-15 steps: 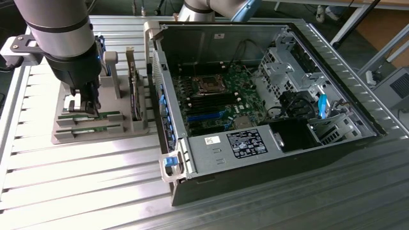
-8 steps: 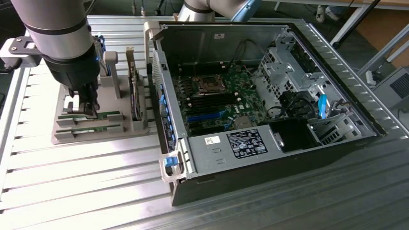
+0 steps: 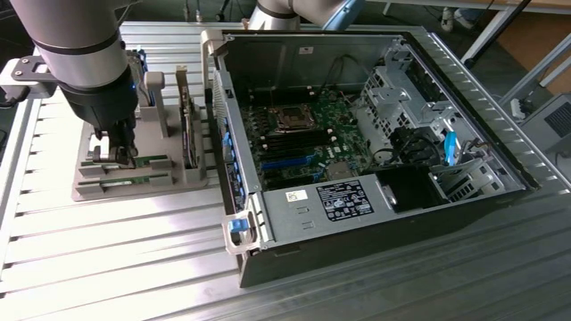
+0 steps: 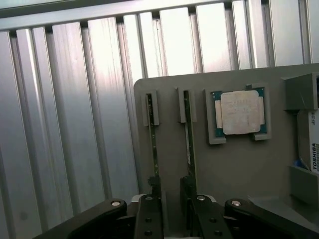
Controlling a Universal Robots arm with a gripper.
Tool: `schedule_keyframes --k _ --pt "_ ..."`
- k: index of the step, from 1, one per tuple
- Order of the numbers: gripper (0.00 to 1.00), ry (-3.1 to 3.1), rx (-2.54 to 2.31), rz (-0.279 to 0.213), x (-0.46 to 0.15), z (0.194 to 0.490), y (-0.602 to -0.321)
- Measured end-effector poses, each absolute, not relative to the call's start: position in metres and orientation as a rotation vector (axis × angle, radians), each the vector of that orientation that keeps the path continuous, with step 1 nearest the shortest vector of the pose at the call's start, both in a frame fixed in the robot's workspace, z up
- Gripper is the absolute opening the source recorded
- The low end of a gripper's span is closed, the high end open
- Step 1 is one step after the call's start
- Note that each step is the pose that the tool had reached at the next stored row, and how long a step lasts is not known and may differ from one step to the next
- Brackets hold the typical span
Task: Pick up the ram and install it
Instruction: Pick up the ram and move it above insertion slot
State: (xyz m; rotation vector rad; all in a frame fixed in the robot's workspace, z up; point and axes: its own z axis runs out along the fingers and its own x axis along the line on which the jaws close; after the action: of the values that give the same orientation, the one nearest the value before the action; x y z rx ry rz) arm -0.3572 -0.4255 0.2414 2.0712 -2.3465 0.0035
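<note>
Ram (image 4: pixel 189 144) stands on edge in a grey tray (image 4: pixel 234 169) slot, twin stick (image 4: pixel 152 139) in the next slot, gripper (image 4: pixel 171 211) part open and empty at both sticks' ends, open PC case (image 3: pixel 384 134) beside the tray.

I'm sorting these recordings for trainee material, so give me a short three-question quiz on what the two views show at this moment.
1. How many memory sticks stand on edge in the grey holder?
2. True or false: the hand holds a memory stick lifted clear of the holder.
3. What lies flat in the holder beside the sticks? A) a processor chip B) a screwdriver C) a fan

Key
1. Two, each in its own slot.
2. False: the hand is open and low over the sticks, and both sit in the holder.
3. A
</note>
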Motion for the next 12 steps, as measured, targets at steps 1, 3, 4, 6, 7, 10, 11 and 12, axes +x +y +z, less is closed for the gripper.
schedule_keyframes --k 1,3,4,6,7,10,11,12 --pt "0.29 -2.346 2.071 0.003 -0.3574 0.2409 -0.4256" --pt "0.29 -2.346 2.071 0.003 -0.3574 0.24 -0.4257" --pt "0.29 -2.346 2.071 0.003 -0.3574 0.2391 -0.4258" --pt "0.29 -2.346 2.071 0.003 -0.3574 0.2381 -0.4259" --pt "0.29 -2.346 2.071 0.003 -0.3574 0.2377 -0.4259" --pt "0.29 -2.346 2.071 0.003 -0.3574 0.2364 -0.4259" --pt "0.29 -2.346 2.071 0.004 -0.3574 0.2359 -0.426" --pt "0.29 -2.346 2.071 0.003 -0.3573 0.235 -0.426"
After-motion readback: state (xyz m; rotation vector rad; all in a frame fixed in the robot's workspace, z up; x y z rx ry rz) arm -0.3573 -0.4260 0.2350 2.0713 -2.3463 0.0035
